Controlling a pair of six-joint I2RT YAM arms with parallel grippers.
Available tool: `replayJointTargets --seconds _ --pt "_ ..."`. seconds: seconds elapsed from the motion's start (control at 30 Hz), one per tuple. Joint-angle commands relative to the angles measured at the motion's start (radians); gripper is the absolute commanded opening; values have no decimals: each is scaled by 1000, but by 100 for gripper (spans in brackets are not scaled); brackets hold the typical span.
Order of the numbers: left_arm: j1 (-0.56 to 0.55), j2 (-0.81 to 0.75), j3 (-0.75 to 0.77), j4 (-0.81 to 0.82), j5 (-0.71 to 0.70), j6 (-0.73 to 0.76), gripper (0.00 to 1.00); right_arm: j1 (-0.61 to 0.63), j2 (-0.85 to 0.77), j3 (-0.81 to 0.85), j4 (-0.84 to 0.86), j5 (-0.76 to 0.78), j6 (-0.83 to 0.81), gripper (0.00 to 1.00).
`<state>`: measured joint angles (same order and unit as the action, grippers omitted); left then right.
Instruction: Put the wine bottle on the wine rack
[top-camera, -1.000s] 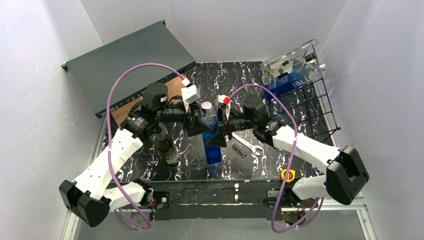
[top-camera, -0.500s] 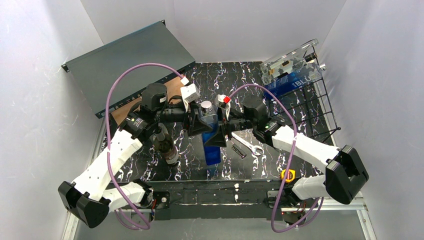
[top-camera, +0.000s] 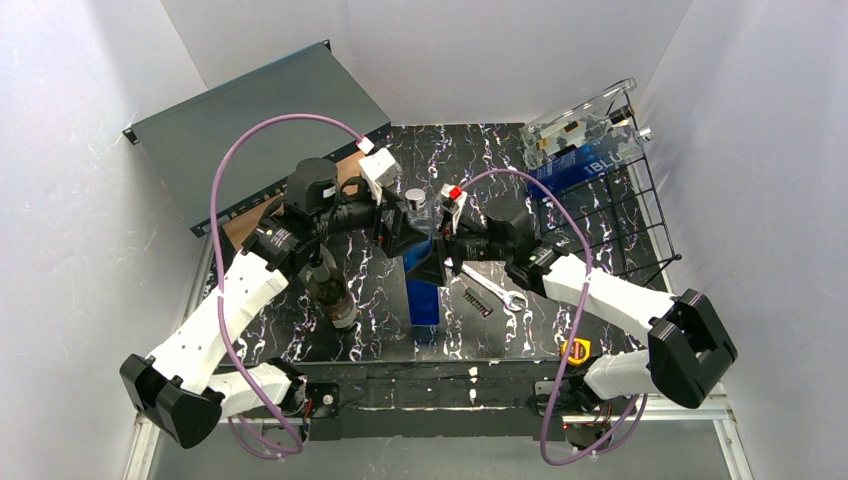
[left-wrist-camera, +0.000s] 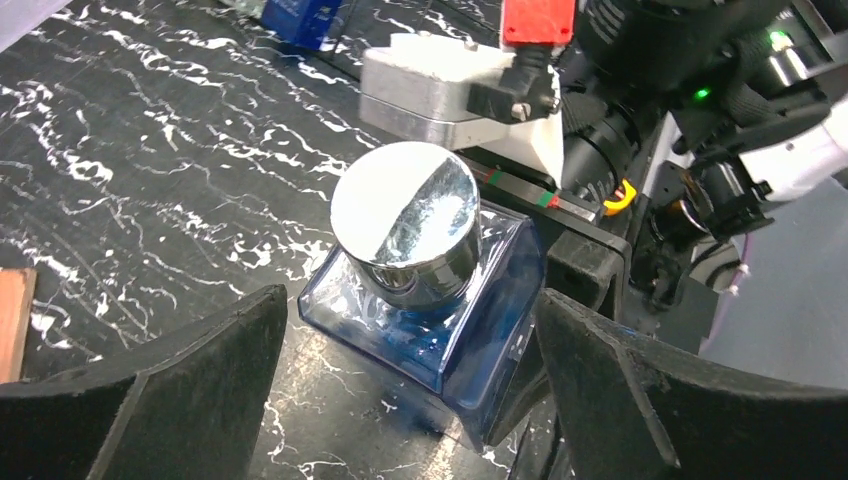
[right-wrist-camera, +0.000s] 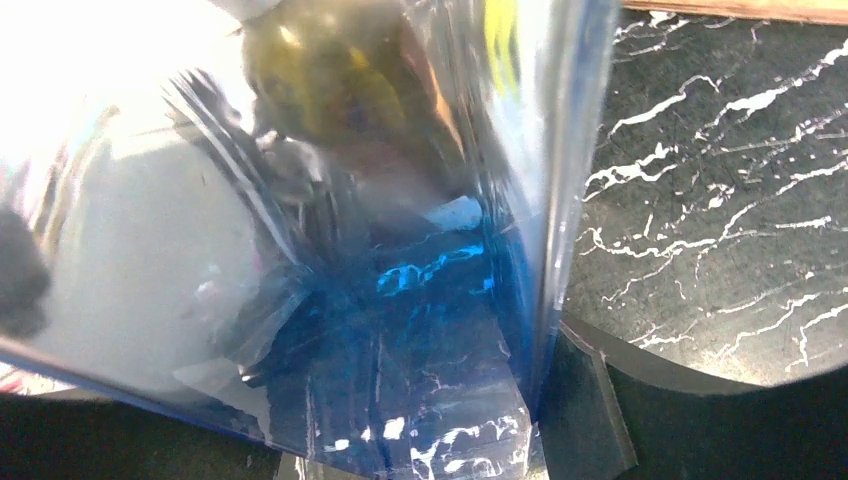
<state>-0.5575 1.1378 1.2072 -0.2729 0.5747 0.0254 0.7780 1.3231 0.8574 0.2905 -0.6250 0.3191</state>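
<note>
Robot lab test cell: white panel walls (top-camera: 70, 200), black marbled tabletop (top-camera: 490, 150), bench-bolted robot arms (top-camera: 215, 320).

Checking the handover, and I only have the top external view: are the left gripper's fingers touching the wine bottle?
Observer: No. In the left wrist view the left gripper stands open, its fingers clear of the wine bottle on both sides.
Operator: So does the right one have it?
Observer: It looks so. In the right gripper's wrist view the blue glass fills the gap between the fingers, and one pad is pressed against the bottle's edge.
</note>
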Motion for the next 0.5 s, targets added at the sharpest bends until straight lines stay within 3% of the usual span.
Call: replayJointTargets --seconds 0.0,0.13,0.33,0.47 --pt "2 -17 12 29 -105 -10 98 6 -28 8 163 69 64 1" --pt "2 -25 -3 43 -188 -13 98 5 -23 24 89 187 50 1" --pt "2 -68 -18 49 -353 0 98 3 -35 16 -8 490 74 1" --pt "2 -97 -61 93 -472 6 98 2 -21 93 -129 724 127 1"
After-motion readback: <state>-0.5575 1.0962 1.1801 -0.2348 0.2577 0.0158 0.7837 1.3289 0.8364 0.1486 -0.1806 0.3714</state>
